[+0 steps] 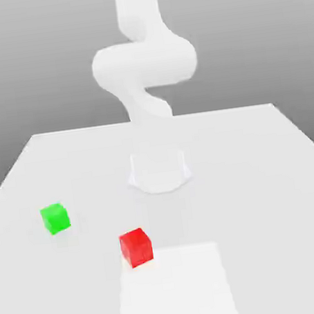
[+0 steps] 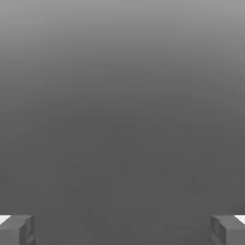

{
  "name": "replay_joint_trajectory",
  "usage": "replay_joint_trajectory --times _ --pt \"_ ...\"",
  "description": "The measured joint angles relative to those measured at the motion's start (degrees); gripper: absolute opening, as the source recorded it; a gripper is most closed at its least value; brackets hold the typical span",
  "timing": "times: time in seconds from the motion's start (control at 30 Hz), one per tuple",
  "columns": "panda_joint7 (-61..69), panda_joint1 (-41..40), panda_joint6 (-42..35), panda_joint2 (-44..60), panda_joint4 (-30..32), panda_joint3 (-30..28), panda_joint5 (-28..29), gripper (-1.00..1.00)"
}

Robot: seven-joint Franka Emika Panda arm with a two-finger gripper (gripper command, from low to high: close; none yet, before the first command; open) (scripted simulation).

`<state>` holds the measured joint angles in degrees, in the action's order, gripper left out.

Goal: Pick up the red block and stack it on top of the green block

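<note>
- My tool [image 2: 122,229] stands wide apart in the hand view: one grey fingertip [image 2: 16,229] sits at one lower corner of that picture and the other at the opposite corner, with nothing between them.
- Between and beyond the fingertips there is just plain grey ground, so my tool grips nothing.
- In the exterior view my arm [image 1: 144,64] rises white from its round base [image 1: 159,172], which sits on the tabletop [image 1: 260,174] toward the far middle; the arm bends above the base and runs up out of the frame.
- The red block [image 1: 136,247] rests flat on the tabletop, in front of the base and a little toward the exterior view's left.
- It stands at the far corner, on the exterior view's left, of a paler rectangular patch [image 1: 177,289] on the tabletop surface, just touching or overlapping that patch's edge.
- The green block [image 1: 55,218] also rests on the tabletop, farther toward the exterior view's left than the red block and a bit farther back.
- The two blocks are well apart, with bare tabletop between them; neither is stacked on the other.
- Both blocks look about the same size and sit upright, each turned slightly so a corner edge faces the camera.
- Neither block is touched by any part of my arm.
</note>
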<state>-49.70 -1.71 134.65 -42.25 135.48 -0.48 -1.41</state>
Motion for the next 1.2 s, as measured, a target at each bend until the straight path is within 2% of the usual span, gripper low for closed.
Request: replay_joint_trajectory --times 0.4,0.7,0.93,1.1,1.13,1.2 --pt "-22.9 -8.3 15.5 19.9 19.5 2.3 -4.6 0.00" --pt "-43.7 -14.9 26.9 33.6 33.3 6.3 -2.0 0.00" --pt "-46.9 -15.8 35.3 43.6 32.8 5.9 0.9 0.00" --pt "-49.6 -12.9 41.9 51.1 32.1 2.2 4.2 0.00" --pt "-49.8 -12.3 42.7 52.0 32.0 1.6 4.4 -1.00" --pt "-49.8 -12.3 42.7 52.0 32.0 1.6 4.4 -1.00"
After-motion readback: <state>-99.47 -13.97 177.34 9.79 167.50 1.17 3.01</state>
